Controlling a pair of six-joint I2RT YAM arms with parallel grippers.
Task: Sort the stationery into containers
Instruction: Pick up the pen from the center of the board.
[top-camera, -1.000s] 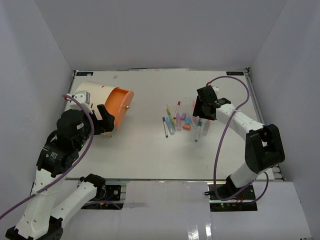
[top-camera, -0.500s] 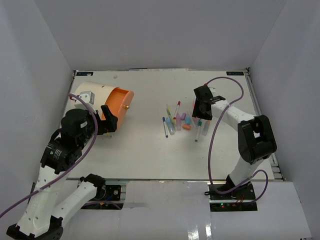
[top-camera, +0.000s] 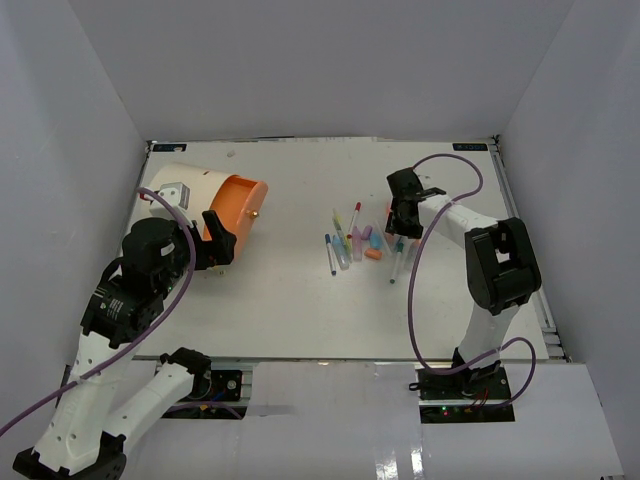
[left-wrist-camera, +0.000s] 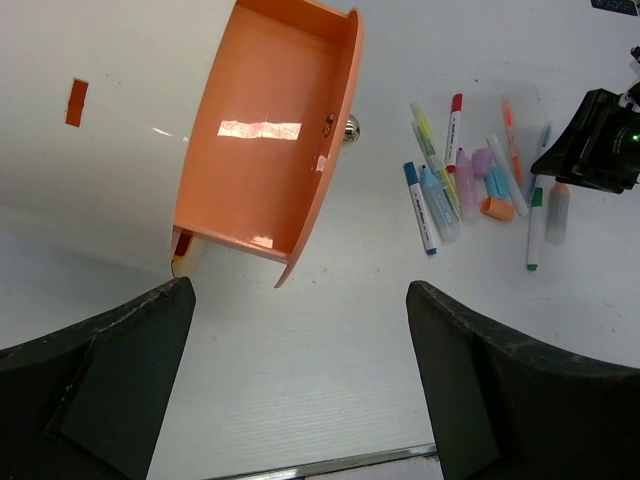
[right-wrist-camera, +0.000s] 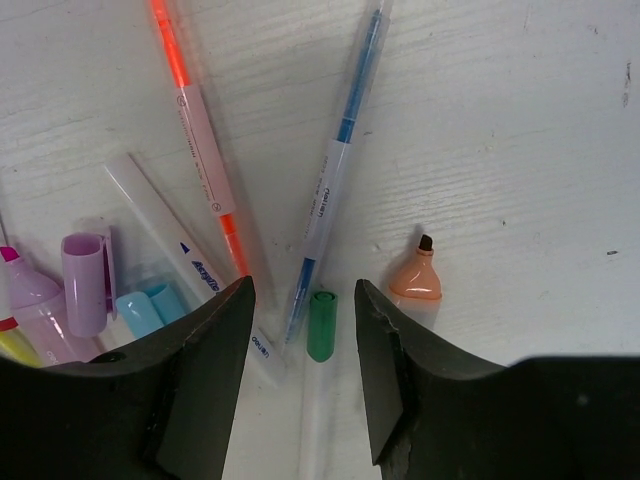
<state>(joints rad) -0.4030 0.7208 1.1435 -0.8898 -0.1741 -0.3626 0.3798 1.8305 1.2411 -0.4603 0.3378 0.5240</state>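
The stationery (top-camera: 362, 242) lies in a loose pile right of the table's middle: thin pens and stubby highlighters. My right gripper (top-camera: 402, 222) is low over the pile's right side. In the right wrist view its jaws (right-wrist-camera: 303, 292) stand apart either side of a green-capped pen (right-wrist-camera: 322, 325), with a blue pen (right-wrist-camera: 335, 170) ending just beside it; neither finger touches them. The container (top-camera: 188, 188), a cream cylinder, lies at the left with an orange drawer (left-wrist-camera: 262, 140) pulled out and empty. My left gripper (left-wrist-camera: 300, 292) hangs wide open over bare table in front of that drawer.
An uncapped orange highlighter (right-wrist-camera: 416, 275) lies just right of the right finger. A pink-and-orange pen (right-wrist-camera: 198, 130), a white marker (right-wrist-camera: 165, 225) and purple and blue caps lie to the left. A brass knob (left-wrist-camera: 350, 127) sticks out of the drawer front. White walls surround the table.
The right gripper has shifted a little left onto the pile and its jaws have narrowed around the green-capped pen. The left arm moved slightly, then held still, wide open.
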